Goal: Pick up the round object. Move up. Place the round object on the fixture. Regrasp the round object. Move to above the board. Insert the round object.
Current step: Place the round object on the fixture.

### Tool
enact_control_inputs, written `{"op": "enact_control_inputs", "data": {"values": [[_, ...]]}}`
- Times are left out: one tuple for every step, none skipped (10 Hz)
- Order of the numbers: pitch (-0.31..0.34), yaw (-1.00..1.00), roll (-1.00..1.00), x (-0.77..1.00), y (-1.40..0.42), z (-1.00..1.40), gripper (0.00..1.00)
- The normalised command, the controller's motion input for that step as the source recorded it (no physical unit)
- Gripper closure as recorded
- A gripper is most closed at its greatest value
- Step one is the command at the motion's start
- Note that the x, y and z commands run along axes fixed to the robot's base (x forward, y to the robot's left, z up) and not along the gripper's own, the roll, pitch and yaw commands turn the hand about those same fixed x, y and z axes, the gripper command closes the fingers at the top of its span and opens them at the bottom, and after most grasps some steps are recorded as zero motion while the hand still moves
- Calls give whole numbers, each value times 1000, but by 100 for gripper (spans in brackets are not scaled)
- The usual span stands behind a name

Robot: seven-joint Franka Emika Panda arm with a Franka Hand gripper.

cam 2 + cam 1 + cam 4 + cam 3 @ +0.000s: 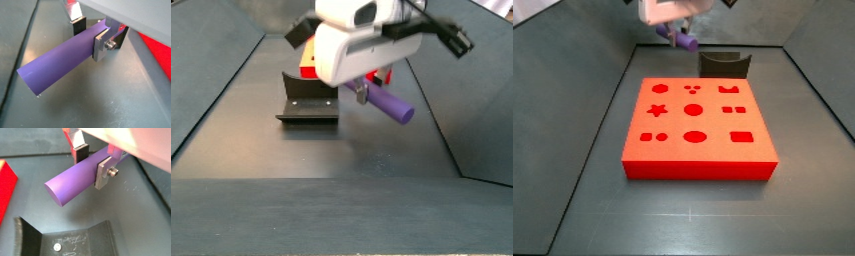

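The round object, a long purple cylindrical peg (77,180), lies between my gripper's fingers in both wrist views (60,62). My gripper (92,162) is shut on it near its middle, in the air. In a side view the peg (388,101) sticks out below the white gripper (362,92), beside the fixture. The fixture (63,240), a dark notched block, stands on the floor below one end of the peg. In a side view the peg (686,40) hangs to the left of the fixture (723,64), behind the red board (696,125) with its shaped holes.
Grey sloping walls (573,80) enclose the grey floor. The board's red edge shows in both wrist views (7,185) (157,52). The floor in front of the board (687,215) is bare grey.
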Motion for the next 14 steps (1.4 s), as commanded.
{"op": "enact_control_inputs", "data": {"values": [[18, 4, -12, -15, -6, 1000, 100], [20, 6, -16, -19, -6, 1000, 100], [20, 7, -21, -21, -8, 1000, 100], [20, 8, -25, -23, -10, 1000, 100], [24, 10, -31, -25, -11, 954, 100], [26, 10, -36, -17, -10, 777, 100], [34, 11, -44, -5, -8, 541, 100], [40, 11, -48, 1, -6, 423, 100], [56, 11, -57, 10, -5, 187, 100], [-148, -1000, 53, 883, -1000, 59, 100], [-150, -1000, 55, 919, -1000, 28, 100], [-153, -1000, 61, 985, -1000, 15, 100], [-150, -1000, 77, 838, -654, -11, 100], [-142, -1000, 94, 709, -374, -13, 100]]}}
